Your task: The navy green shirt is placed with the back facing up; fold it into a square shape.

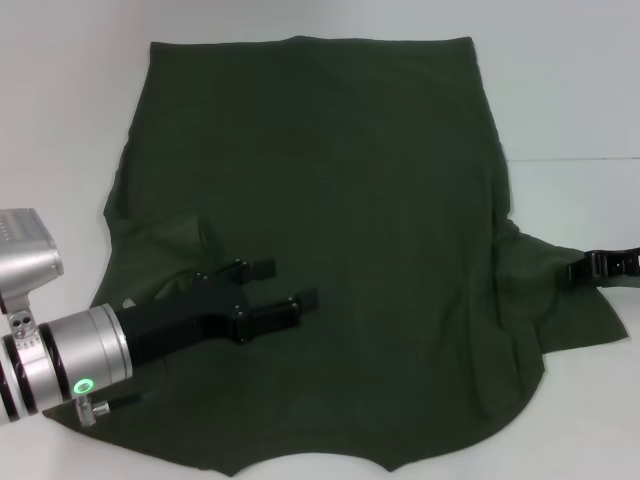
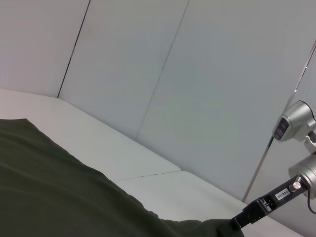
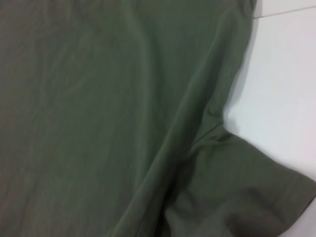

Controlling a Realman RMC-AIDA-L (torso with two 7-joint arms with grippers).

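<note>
From the head view we have the shirt (image 1: 330,230) spread flat on the white desk (image 1: 580,100), plain side up, hem at the far edge, sleeves out to either side near us. Our left end effector (image 1: 285,285) sits over the shirt's body, fingers spread apart and holding nothing. Our right end effector (image 1: 585,268) is at the right sleeve's edge, and it is closing. The left wrist view gives us what the head misses: the wall panels (image 2: 197,89) behind the desk, and the right arm (image 2: 276,197) far off. The right wrist view shows the dark olive cloth close up, with soft creases running toward the sleeve (image 3: 247,192).
</note>
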